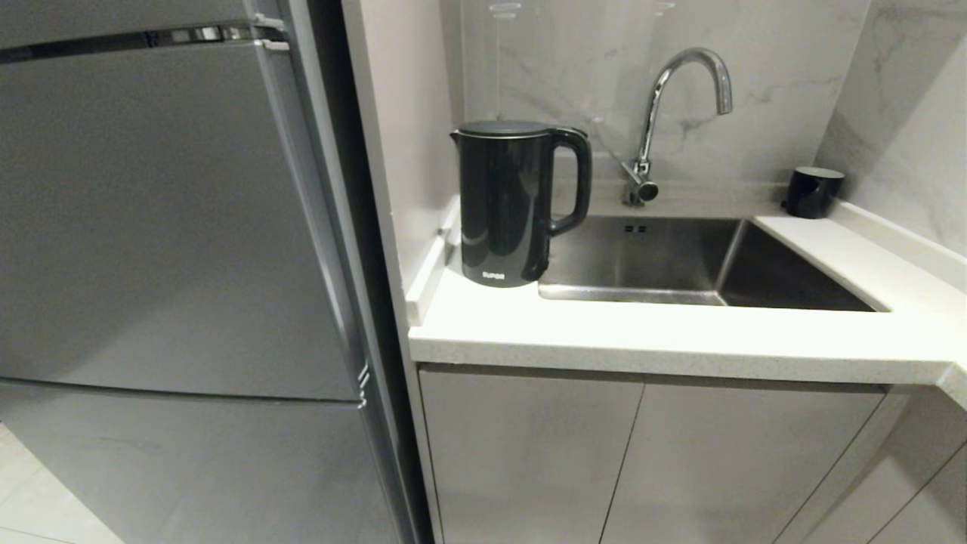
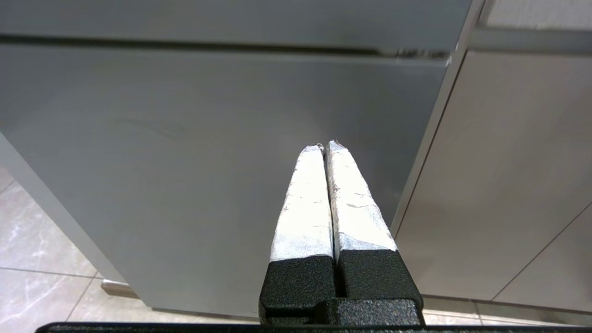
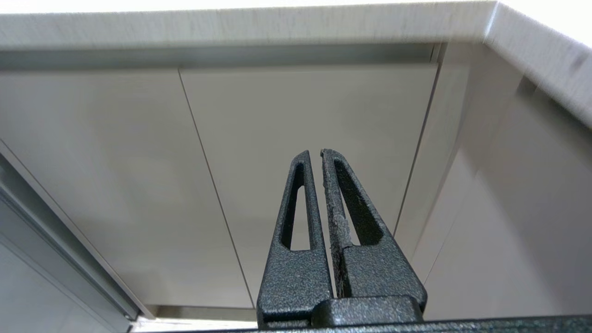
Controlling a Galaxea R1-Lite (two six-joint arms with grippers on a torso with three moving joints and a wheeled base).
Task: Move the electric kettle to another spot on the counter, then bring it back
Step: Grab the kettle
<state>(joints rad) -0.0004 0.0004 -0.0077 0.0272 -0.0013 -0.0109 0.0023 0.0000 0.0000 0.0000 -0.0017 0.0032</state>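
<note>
The electric kettle (image 1: 514, 204), tall and glossy black with a loop handle facing right, stands upright on the counter (image 1: 604, 332) at its left end, beside the sink. Neither arm shows in the head view. My left gripper (image 2: 325, 147), its fingers wrapped in white tape, is shut on nothing and points at the grey fridge front low down. My right gripper (image 3: 314, 152), bare black, is shut on nothing and points at the pale cabinet doors under the counter (image 3: 277, 23) edge.
A steel sink (image 1: 680, 261) with a chrome tap (image 1: 680, 91) lies right of the kettle. A small black cup (image 1: 812, 193) stands in the back right corner. A tall grey fridge (image 1: 166, 264) fills the left side. Cabinet doors (image 1: 642, 461) run below.
</note>
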